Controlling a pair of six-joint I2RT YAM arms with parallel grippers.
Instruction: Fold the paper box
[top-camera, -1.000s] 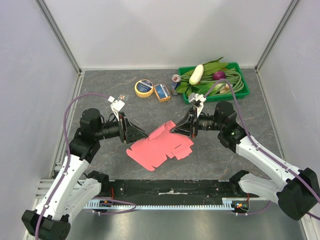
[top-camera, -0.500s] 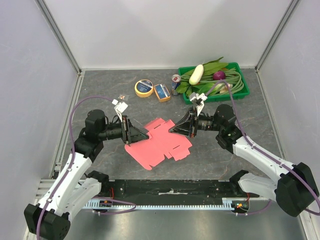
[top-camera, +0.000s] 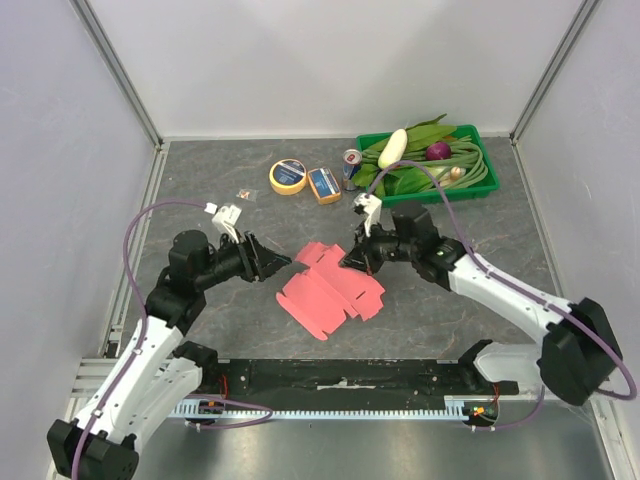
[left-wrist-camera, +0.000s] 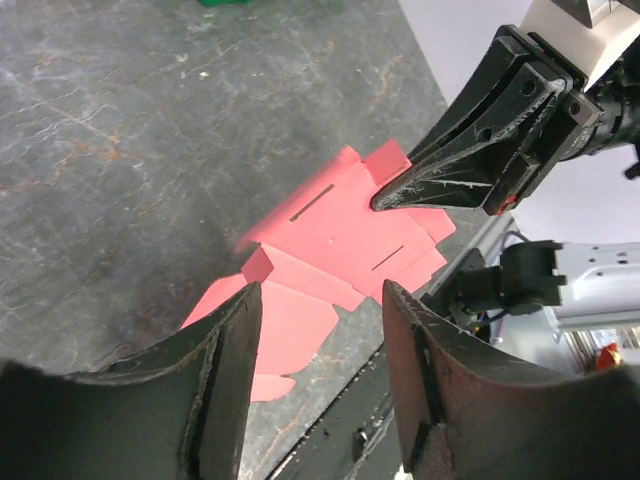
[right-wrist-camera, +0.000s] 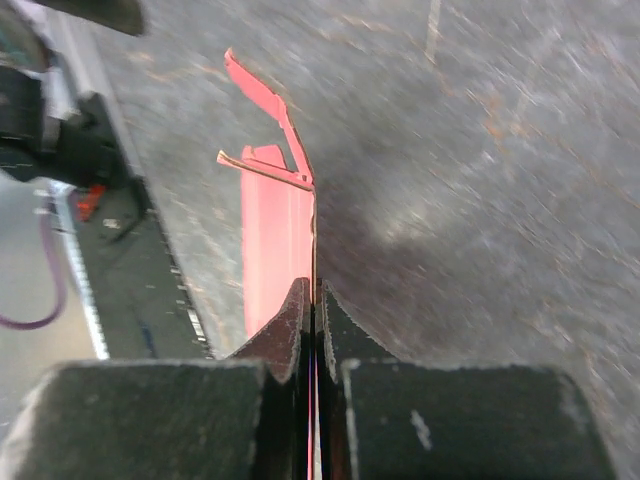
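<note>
The paper box (top-camera: 330, 290) is a flat pink-red die-cut sheet held above the grey table, also seen in the left wrist view (left-wrist-camera: 335, 235) and edge-on in the right wrist view (right-wrist-camera: 280, 250). My right gripper (top-camera: 347, 260) is shut on the sheet's far right edge; its jaws pinch the card (right-wrist-camera: 313, 300). My left gripper (top-camera: 285, 262) is open and empty, just left of the sheet and apart from it; its fingers (left-wrist-camera: 225, 360) frame the sheet's near flaps.
A green tray (top-camera: 478, 185) with vegetables stands at the back right. A yellow tape roll (top-camera: 288, 176), a small blue-and-orange box (top-camera: 324, 185) and a can (top-camera: 352, 160) lie at the back. A black rail (top-camera: 340, 375) runs along the near edge.
My right gripper has lowered the sheet. My left gripper has moved down a little, still open.
</note>
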